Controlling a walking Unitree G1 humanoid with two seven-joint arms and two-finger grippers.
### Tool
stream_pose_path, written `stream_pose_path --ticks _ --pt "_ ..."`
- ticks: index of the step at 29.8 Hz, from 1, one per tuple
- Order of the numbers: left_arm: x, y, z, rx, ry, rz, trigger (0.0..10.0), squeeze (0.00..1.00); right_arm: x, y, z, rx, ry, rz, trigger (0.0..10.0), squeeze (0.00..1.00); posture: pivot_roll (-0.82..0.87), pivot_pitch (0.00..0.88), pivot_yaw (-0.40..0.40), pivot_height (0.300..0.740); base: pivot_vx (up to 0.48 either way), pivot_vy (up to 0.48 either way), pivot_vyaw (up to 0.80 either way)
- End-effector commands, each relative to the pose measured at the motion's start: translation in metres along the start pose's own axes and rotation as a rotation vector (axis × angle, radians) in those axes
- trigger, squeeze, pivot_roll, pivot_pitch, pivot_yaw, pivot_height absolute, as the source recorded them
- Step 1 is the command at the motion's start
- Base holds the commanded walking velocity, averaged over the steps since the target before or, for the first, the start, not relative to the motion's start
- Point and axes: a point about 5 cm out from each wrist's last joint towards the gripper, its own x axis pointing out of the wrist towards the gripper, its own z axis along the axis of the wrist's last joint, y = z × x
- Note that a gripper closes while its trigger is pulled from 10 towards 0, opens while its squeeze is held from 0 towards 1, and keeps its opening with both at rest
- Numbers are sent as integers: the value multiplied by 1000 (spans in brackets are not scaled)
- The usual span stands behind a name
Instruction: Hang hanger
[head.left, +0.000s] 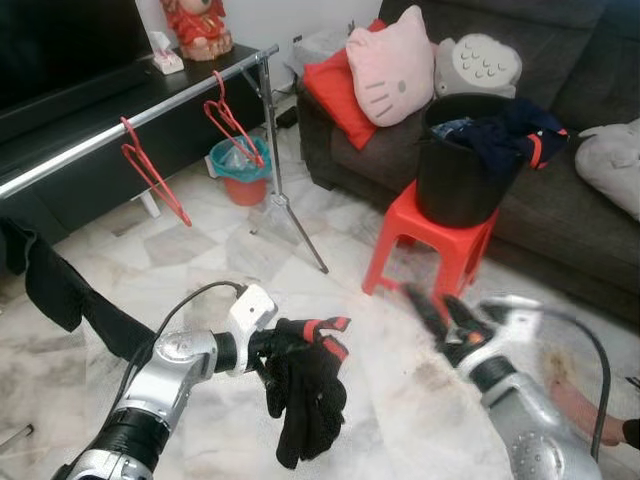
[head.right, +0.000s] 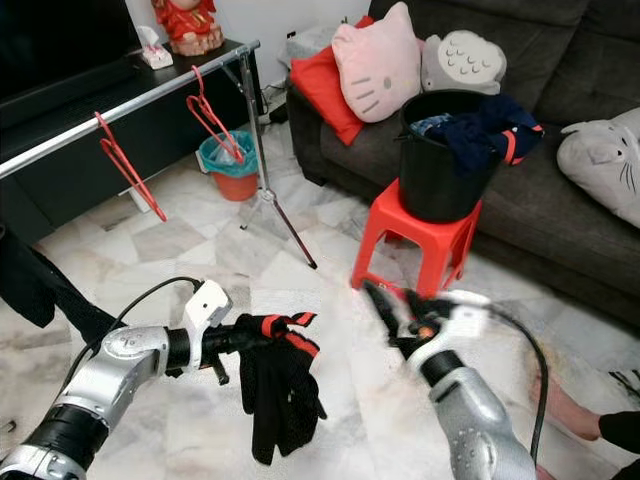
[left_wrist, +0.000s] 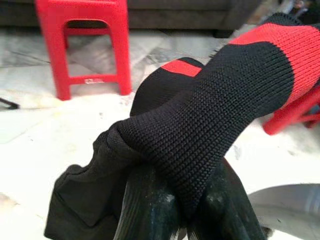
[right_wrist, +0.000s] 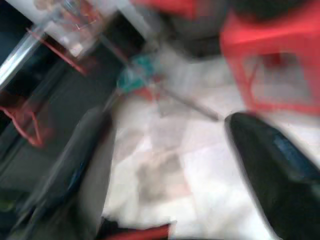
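Two red hangers (head.left: 155, 175) (head.left: 232, 120) hang on a silver rail (head.left: 100, 133) at the back left. My left gripper (head.left: 292, 338) is held out low over the floor and is shut on a black knitted garment with red bands (head.left: 310, 400), which dangles below it. In the left wrist view the garment (left_wrist: 215, 115) drapes over the black fingers (left_wrist: 145, 210). My right gripper (head.left: 438, 305) is raised at the front right, blurred, with its fingers (right_wrist: 280, 165) spread open and nothing between them.
A black bucket (head.left: 462, 160) of clothes stands on a red stool (head.left: 430, 235) before a dark sofa (head.left: 560, 215). A teal bin (head.left: 240, 165) sits by the rail's tripod leg (head.left: 290, 215). Black cloth (head.left: 50, 285) hangs at left. A person's foot (head.left: 580, 405) lies at lower right.
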Motion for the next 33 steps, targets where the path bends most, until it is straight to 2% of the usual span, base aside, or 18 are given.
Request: stream_pose_path --ticks 1,2,4,6,8,10,11,12,13,14,15,17,19,20,24,26,30,33 --pt "-2 8 9 28 -32 52 10000 0 2 -15 -6 101 2 -120 10000 0 -33 51 59 740 0 0 0" --pt "-2 11 11 34 -46 85 10000 0 4 -29 -12 182 6 -219 10000 0 -32 50 58 740 0 0 0" --pt "-2 11 11 34 -46 85 10000 0 4 -29 -12 182 6 -219 10000 0 -32 50 58 740 0 0 0" --pt "-1 12 12 38 -60 99 10000 0 3 -44 -17 308 -22 -317 10000 0 -32 50 58 740 0 0 0" --pt "-1 13 13 41 -67 103 10000 0 2 -52 -20 363 -28 -365 10000 0 -26 51 59 740 0 0 0" --pt "0 14 14 44 -74 106 10000 0 2 -54 -27 254 64 -374 10000 0 -27 50 60 740 0 0 0" --pt "0 14 13 44 -76 106 10000 0 3 -54 -32 91 147 -374 10000 0 -27 50 60 740 0 0 0" --pt "0 14 13 45 -77 105 10000 0 3 -54 -35 -25 203 -372 10000 0 -27 51 61 740 0 0 0" --pt "1 14 13 45 -79 107 10000 0 4 -54 -40 -250 290 -356 10000 0 -28 50 61 740 0 0 0" --pt "1 14 13 45 -80 109 10000 0 4 -55 -44 -397 341 -338 10000 0 -28 50 61 740 0 0 0" --pt "2 13 12 42 -79 107 10000 0 1 -55 -52 -586 425 -264 10000 0 -28 50 61 740 0 0 0" --pt "3 14 11 41 -81 109 10000 0 1 -53 -54 -628 433 -190 10000 0 -28 51 61 740 0 0 0" --pt "3 14 11 40 -82 111 10000 0 1 -54 -53 -722 437 -147 10000 0 -30 50 61 740 0 0 0" --pt "3 14 11 40 -83 114 10000 0 -1 -57 -50 -809 444 -130 10000 0 -30 50 62 740 0 0 0" --pt "3 15 11 38 -85 118 10000 0 -4 -60 -45 -937 453 -83 10000 0 -30 48 63 740 0 0 0" --pt "3 17 12 38 -89 128 10000 0 -5 -62 -41 -1053 449 -32 10000 0 -31 44 64 740 0 0 0" --pt "3 20 13 37 -91 153 10000 0 -7 -60 -32 -1186 420 78 10000 0 -34 37 67 740 0 0 0" --pt "4 19 13 35 -91 147 10000 0 -5 -58 -21 -1233 359 120 10000 0 -36 31 69 740 0 0 0"
